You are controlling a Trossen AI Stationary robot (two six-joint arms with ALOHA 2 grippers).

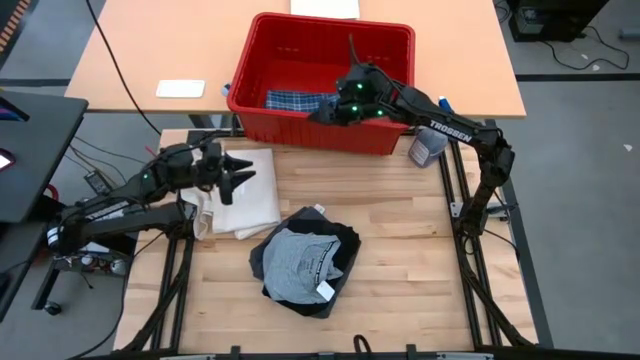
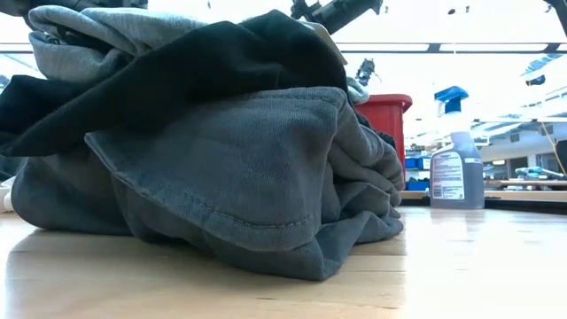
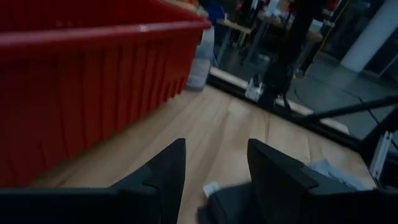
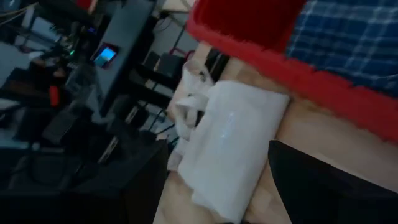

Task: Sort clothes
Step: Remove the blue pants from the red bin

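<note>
Left gripper (image 1: pixel 243 175), jaws released over the tote (image 1: pixel 250 195), sits nearest the shorts (image 1: pixel 305 262) heaped mid-tabletop; right gripper's (image 1: pixel 335 108) jaws part open.

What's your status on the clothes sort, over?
Left gripper open above tote bag. Right gripper open over red bin, plaid piece inside. Shorts and black piece piled mid-table, nothing blocking.

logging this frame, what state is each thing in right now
plaid piece: lying in the red bin
grey shorts: heaped on the table, on the black piece
tote bag: lying flat
spray bottle: upright
left claw: open, empty
right claw: open, over the bin
</note>
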